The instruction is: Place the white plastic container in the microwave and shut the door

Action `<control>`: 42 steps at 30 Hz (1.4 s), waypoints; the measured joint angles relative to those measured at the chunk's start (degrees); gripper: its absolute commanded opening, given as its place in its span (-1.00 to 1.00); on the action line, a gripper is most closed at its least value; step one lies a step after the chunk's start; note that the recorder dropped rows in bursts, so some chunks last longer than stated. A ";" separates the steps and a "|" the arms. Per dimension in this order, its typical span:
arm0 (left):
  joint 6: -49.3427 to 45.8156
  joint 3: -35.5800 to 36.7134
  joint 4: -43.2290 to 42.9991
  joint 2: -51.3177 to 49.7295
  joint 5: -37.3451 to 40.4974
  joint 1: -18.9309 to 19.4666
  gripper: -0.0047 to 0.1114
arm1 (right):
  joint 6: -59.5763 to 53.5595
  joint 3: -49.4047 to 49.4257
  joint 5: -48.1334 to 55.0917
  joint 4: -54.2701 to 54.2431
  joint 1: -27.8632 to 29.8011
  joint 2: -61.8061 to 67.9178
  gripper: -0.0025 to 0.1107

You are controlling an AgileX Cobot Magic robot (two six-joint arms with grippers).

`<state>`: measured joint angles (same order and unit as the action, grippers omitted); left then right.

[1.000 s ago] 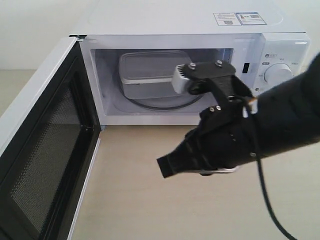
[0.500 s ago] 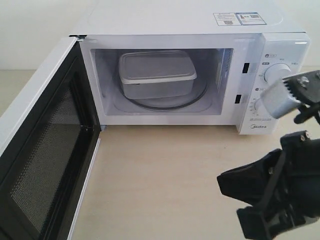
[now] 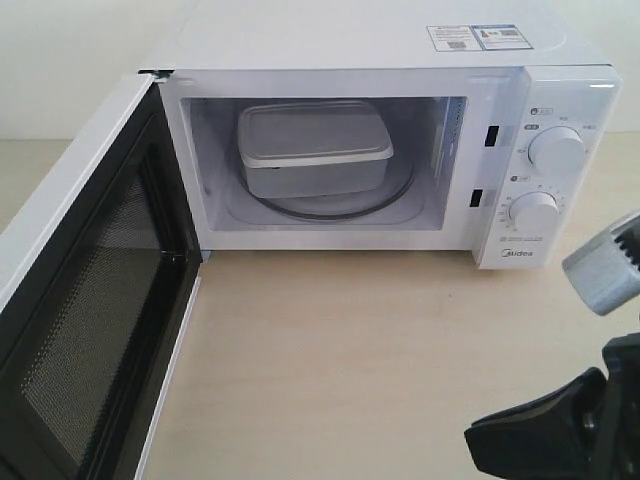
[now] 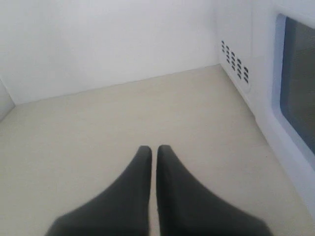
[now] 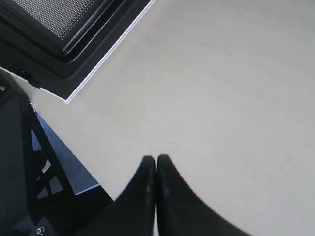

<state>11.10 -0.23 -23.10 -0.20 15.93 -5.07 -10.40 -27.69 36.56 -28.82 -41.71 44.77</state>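
Observation:
The white plastic container [image 3: 314,148] sits with its lid on inside the microwave [image 3: 380,150], on the glass turntable [image 3: 395,200]. The door [image 3: 85,300] stands wide open to the left, black mesh inner face showing. My right gripper [image 3: 475,442] is low at the right front, well clear of the microwave, shut and empty; in the right wrist view the gripper [image 5: 156,160] hovers over bare table near the door's corner [image 5: 74,29]. My left gripper [image 4: 154,149] is shut and empty over the table, beside the door's outer face [image 4: 298,83].
The control panel with two round knobs [image 3: 555,150] is on the microwave's right. Vent slots [image 4: 235,61] mark the microwave's side wall. Light tabletop [image 3: 350,350] spreads in front of the microwave. A wall [image 4: 98,39] stands behind the left gripper.
My right arm has pulled back from the microwave opening to the lower right of the exterior view, leaving the container on the turntable. The door has not moved.

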 measured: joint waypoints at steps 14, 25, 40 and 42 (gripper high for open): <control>-0.21 0.00 -0.65 0.00 -19.48 0.00 -0.84 | -1.07 0.00 -4.39 -0.23 0.00 0.00 -0.96; -0.21 0.00 -0.65 0.00 -19.53 0.00 -0.84 | -1.21 0.24 -5.02 -1.20 6.42 -7.06 -0.96; -0.21 0.00 -0.65 0.00 -19.53 0.00 -0.84 | -5.44 12.50 -22.76 0.92 42.58 -44.10 -0.96; -0.21 0.00 -0.65 0.00 -19.53 0.00 -0.84 | -5.55 13.94 -23.61 0.92 43.97 -44.34 -0.96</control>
<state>10.88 -0.23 -23.75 -0.20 -3.60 -5.07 -15.95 -13.76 12.94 -27.91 2.26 0.42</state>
